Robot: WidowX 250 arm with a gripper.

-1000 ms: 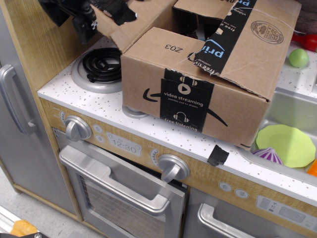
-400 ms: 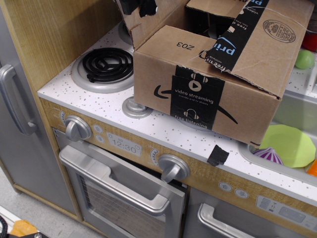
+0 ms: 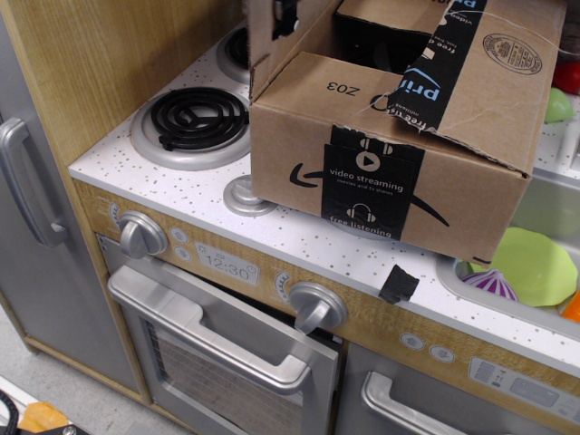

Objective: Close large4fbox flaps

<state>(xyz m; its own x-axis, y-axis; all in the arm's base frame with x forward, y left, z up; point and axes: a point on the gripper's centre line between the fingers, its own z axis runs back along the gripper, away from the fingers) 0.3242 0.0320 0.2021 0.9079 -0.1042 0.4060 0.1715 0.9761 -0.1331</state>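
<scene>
**Box on toy stove, left flap standing, claw barely in frame**

Scene was a toy kitchen: white speckled counter (image 3: 181, 195) over a wood-look front w/ silver oven door (image 3: 227, 349), two knobs and a "12:30" clock panel (image 3: 227, 267). A grey cabinet w/ handle sat at far left.

The large4fbox (image 3: 390, 172) sat on the counter, covering the right part of the stove, its right end reaching over the sink edge. Front face showed the smile arrow, black "video streaming" label, "Z03" on top. The flaps (image 3: 471, 82) weren't closed: front flap and the right one w/ black "prime" tape lay folded down, the left one stood nearly upright at the box's left edge, and a dark gap stayed open in the middle.

Gripper (image 3: 286, 16) was only a dark bit at the top edge, against the upright left flap; arm pose out of frame, and couldn't tell how wide the claw was or if it held anything.

Black coil burner (image 3: 188, 118) lay left of box. Green plate (image 3: 536, 265) and a purple onion (image 3: 489, 283) sat in the sink; a black tape scrap (image 3: 398, 285) hung on the counter edge.
</scene>
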